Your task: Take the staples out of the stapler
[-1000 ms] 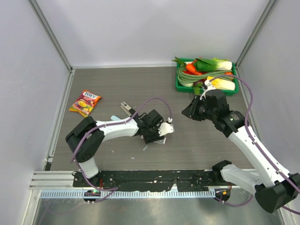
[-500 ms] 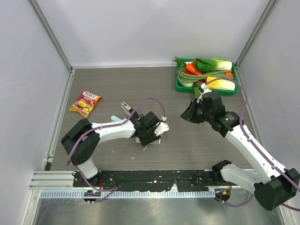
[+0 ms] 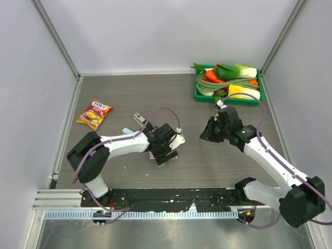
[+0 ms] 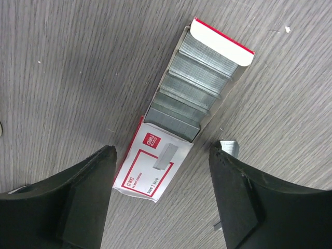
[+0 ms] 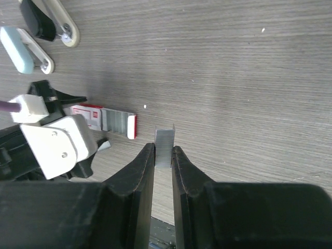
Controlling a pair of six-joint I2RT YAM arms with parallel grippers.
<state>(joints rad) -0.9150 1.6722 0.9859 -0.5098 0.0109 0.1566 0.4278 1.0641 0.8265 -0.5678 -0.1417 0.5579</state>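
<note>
At the left the stapler [image 5: 23, 49] lies opened on the table [image 3: 119, 93], apart from both grippers. Next, our left gripper [image 4: 162, 155] hangs over the staple box [image 4: 150, 168] with its jaws spread wide and nothing in them — coming down carelessly, we judge, it could nudge the box and spill its rows. To the right, our right gripper [image 5: 163, 150] is closed narrowly on the staples [image 5: 165, 136], one thin strip above the table — a skewed squeeze might snap or drop it.
</note>
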